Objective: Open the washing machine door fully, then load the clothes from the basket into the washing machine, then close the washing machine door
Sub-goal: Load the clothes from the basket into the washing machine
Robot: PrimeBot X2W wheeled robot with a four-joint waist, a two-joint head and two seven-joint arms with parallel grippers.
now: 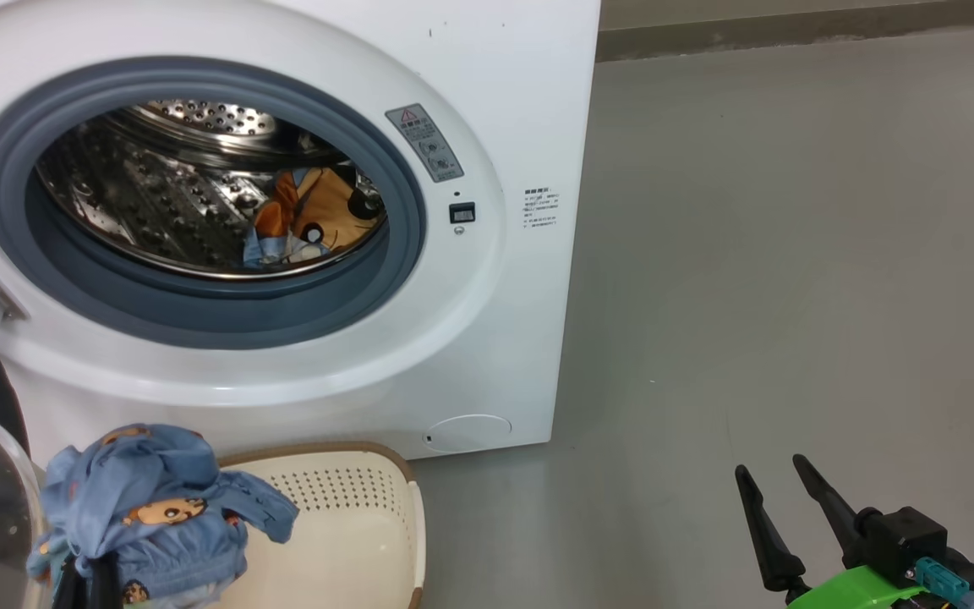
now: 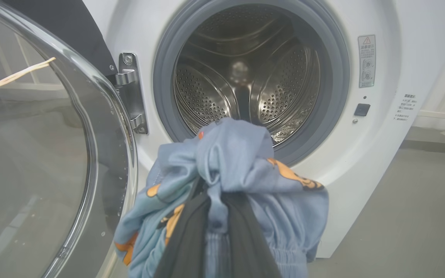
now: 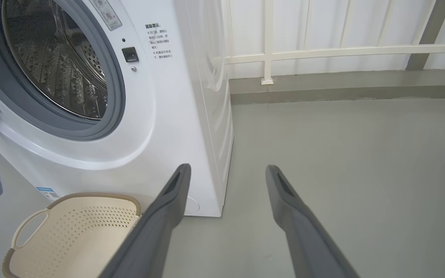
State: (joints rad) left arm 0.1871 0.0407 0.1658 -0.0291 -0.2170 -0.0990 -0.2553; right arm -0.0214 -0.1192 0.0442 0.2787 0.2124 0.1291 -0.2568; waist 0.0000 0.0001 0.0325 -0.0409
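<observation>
Jaws clamped on cloth, our left gripper point(image 2: 216, 200) holds a bunched blue bear-print garment point(image 2: 238, 154) at seven o'clock in the head view, hanging at the nine o'clock side of the basket point(image 1: 369, 516). We keep our right gripper point(image 3: 226, 172) spread wide and empty at four o'clock, over grey floor point(image 1: 791, 254). At ten o'clock stands the washing machine point(image 1: 504, 338), its door point(image 2: 33, 154) swung open toward nine o'clock, with an orange garment point(image 1: 318, 211) lying inside the steel drum point(image 1: 157, 194).
</observation>
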